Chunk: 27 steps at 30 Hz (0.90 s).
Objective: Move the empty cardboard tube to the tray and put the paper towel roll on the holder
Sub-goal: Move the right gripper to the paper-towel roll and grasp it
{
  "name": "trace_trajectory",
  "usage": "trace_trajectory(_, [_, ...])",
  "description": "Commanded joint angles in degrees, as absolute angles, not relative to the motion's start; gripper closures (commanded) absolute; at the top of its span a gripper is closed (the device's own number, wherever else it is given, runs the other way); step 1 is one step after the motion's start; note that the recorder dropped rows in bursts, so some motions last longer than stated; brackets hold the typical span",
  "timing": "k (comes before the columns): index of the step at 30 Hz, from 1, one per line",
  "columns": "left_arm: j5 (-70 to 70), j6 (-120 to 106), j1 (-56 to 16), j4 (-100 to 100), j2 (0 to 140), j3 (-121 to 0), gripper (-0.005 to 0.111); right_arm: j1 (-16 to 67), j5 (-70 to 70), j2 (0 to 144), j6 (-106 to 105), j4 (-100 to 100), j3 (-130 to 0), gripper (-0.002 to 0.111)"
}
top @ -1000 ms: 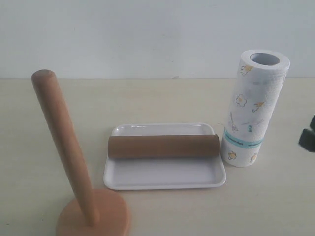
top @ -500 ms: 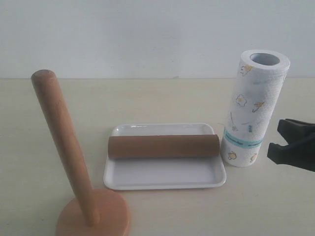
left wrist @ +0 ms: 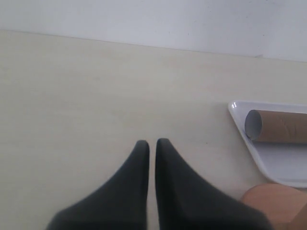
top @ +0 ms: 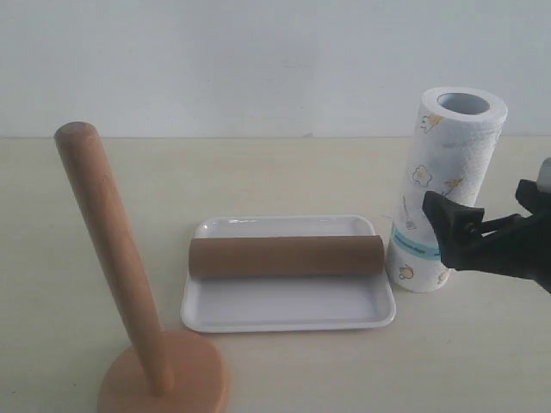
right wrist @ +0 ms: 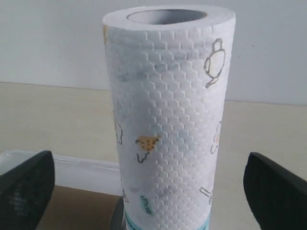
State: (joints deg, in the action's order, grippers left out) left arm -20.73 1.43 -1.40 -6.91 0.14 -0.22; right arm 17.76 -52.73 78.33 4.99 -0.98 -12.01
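The empty cardboard tube (top: 286, 255) lies lengthwise in the white tray (top: 288, 317). Just right of the tray, the paper towel roll (top: 452, 163) stands upright on its teal-banded end. My right gripper (top: 478, 202) is open, its fingers still short of the roll. In the right wrist view the roll (right wrist: 168, 120) is ahead of the gap, and both fingers (right wrist: 26, 184) stand clear of it. The holder (top: 108, 258) stands bare at the front left. My left gripper (left wrist: 152, 143) is shut and empty over bare table, with the tube (left wrist: 280, 127) and tray (left wrist: 283, 167) off to one side.
The holder's round base (top: 164, 379) sits at the table's front edge, close to the tray's front left corner. A pale wall runs behind the table. The left arm does not show in the exterior view.
My right gripper has come in from the right edge, open, and now nears the paper towel roll. The tube, tray, roll and holder have not moved.
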Motion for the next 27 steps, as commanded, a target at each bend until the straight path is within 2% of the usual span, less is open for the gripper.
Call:
trace_trajectory(1, [-20.8,1.8,-1.2,-6.6,0.0,0.0,0.103,18.0,-58.9,84.2,4.4,-0.3,-14.2,0.006])
trace_trajectory(7, [-20.8,1.8,-1.2,-6.6,0.0,0.0,0.103,18.0,-58.5,92.0,4.4,0.0,-21.0,0.006])
trace_trajectory(22, [-20.8,1.8,-1.2,-6.6,0.0,0.0,0.103,18.0,-58.0,97.6,4.3,1.3,-25.4,0.006])
trace_trajectory(24, [-20.8,1.8,-1.2,-6.6,0.0,0.0,0.103,18.0,-58.7,97.9,4.2,1.8,-25.4,0.011])
trace_trajectory(27, [-20.8,1.8,-1.2,-6.6,0.0,0.0,0.103,18.0,-58.6,97.9,3.4,1.9,-25.4,0.034])
